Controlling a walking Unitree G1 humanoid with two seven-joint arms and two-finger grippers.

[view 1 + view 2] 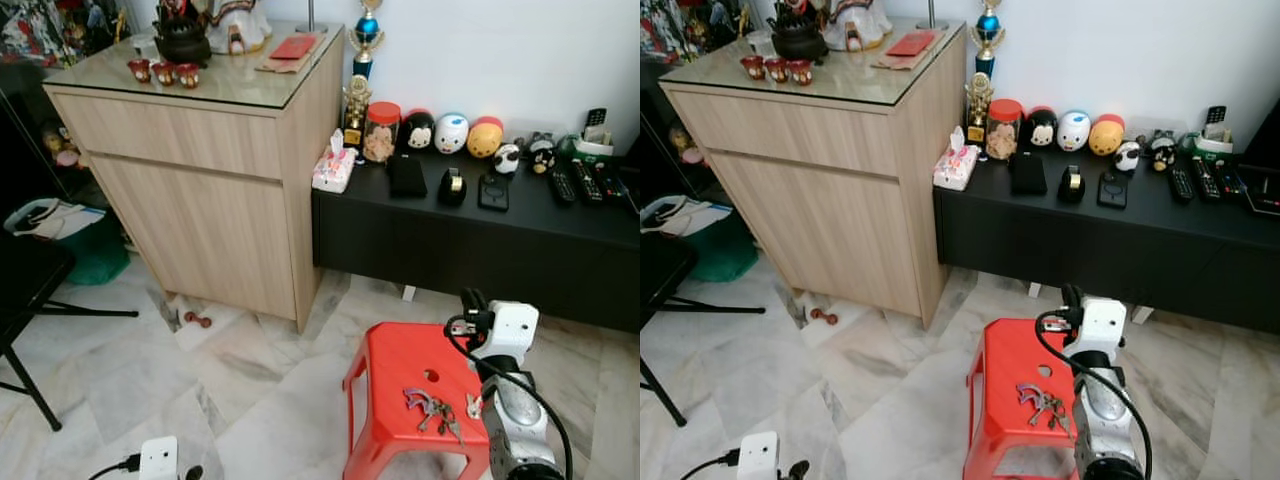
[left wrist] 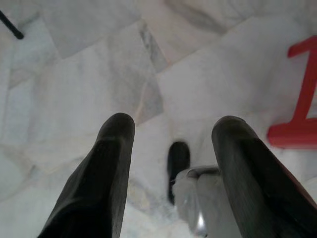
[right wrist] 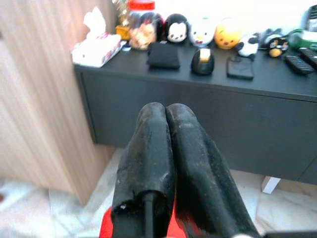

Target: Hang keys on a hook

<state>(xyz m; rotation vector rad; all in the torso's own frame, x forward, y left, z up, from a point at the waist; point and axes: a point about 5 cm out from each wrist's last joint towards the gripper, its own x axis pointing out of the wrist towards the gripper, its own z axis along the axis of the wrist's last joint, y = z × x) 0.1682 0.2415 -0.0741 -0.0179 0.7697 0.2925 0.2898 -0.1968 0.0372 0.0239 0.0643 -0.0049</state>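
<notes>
Nearest you, your right gripper (image 3: 167, 119) hangs with fingers pressed together, empty, above the red stool (image 1: 395, 365). The keys (image 1: 432, 408) lie on the stool beside that arm, untouched. Your left gripper (image 2: 171, 136) points at the floor, fingers spread. Beyond stands a black cabinet (image 1: 470, 240).

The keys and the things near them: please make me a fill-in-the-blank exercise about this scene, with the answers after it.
1. The keys lie on a stool whose colour is ______.
2. The two fingers of the right gripper are pressed ______.
3. The tissue box stands on the black cabinet, beside the tall ______ cabinet.
4. The fingers of the left gripper are spread apart above the ______ floor.

Missing words: red; together; wooden; marble
</notes>
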